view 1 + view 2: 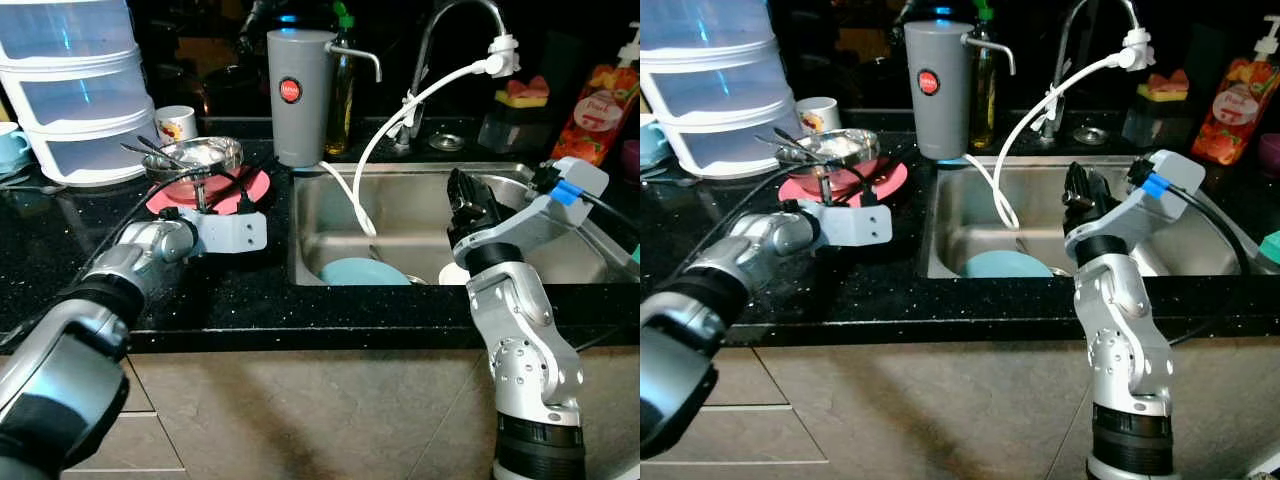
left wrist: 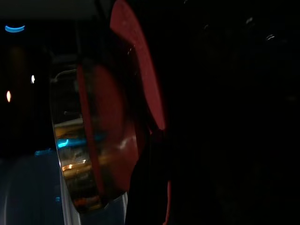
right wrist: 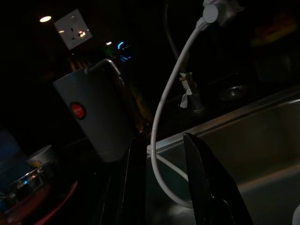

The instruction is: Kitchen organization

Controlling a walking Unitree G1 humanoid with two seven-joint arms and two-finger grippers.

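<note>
I stand at a black worktop [image 1: 230, 300] w/ a steel sink [image 1: 420, 215] set in it. At the far left is a big stack of clear plastic tubs [image 1: 75, 90]. A tall grey water jug [image 1: 298, 95] w/ a red dot stands behind the sink's left corner, just beside a dark bottle [image 1: 343, 95]. The tap [image 1: 455, 40] bends over the sink, & a white hose [image 1: 400, 130] runs from its tip down into the basin. A red pump bottle stands at the far right.

My left arm goes out over the worktop. My left claw [image 1: 205, 200] is at the near edge of the red plate [image 1: 215, 190], pinching its rim. A shiny metal bowl [image 1: 195, 155] sits on that plate, w/ spoons [image 1: 150, 150] lying across it. A white cup [image 1: 175, 122] stands just behind.

My right arm is bent up at the sink's front. My right claw [image 3: 164, 159] is spread, holding nothing, & points at the hose & the jug.

In the sink bottom lies a light blue plate [image 1: 365, 272], near the front wall. A small white thing [image 1: 455, 273] lies beside it; I can't tell what it is.
</note>
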